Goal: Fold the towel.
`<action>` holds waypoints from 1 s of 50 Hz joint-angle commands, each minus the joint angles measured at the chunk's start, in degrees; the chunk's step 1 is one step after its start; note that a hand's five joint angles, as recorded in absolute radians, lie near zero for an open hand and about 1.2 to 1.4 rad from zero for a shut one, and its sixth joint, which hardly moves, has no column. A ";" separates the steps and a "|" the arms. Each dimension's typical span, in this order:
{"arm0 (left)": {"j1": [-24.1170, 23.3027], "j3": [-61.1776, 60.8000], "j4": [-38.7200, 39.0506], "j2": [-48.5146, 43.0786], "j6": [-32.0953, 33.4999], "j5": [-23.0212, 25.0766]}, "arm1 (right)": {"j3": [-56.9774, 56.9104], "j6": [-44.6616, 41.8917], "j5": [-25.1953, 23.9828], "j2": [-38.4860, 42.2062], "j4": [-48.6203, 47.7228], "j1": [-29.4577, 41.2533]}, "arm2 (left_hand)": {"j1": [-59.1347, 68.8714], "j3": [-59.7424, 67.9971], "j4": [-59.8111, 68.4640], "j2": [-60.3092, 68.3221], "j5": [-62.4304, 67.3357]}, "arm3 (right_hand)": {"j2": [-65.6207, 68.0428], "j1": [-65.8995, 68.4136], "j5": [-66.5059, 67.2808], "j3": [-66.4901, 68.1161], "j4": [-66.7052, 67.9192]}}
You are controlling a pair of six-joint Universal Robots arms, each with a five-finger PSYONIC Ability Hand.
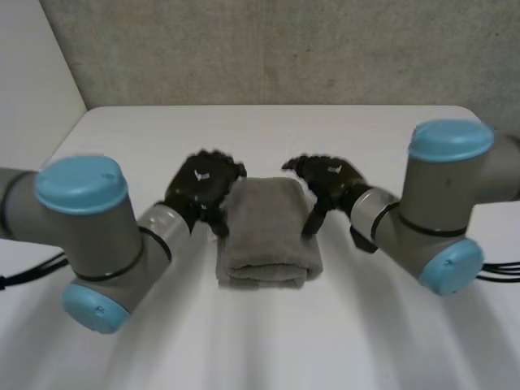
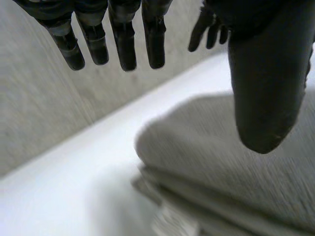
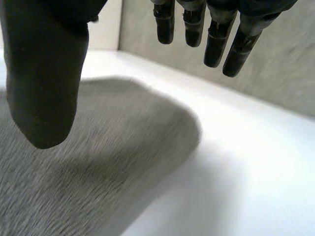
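- Left black hand [image 1: 203,185] — fingers straight, thumb above the cloth, gripping nothing; the right black hand [image 1: 329,180] is equally loose.
- The grey terry towel [image 1: 268,236] lies between them on the white table [image 1: 268,349], layered into a thick rectangle.
- Folding looks finished — the next move is probably lifting both hands clear.

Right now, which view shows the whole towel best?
The head view: the whole folded towel lies on the table, between the left hand and the right hand. The left wrist view shows its stacked layers at one edge; the right wrist view shows part of its top and a rounded corner.
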 commanded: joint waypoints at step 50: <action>5.75 7.84 -11.47 12.84 -9.42 -10.50 | 4.47 -5.41 12.55 -22.18 3.68 -11.09 | -11.33 -2.39 -3.22 -9.36 -7.69 | -2.91 -2.08 -3.38 -2.86 -4.44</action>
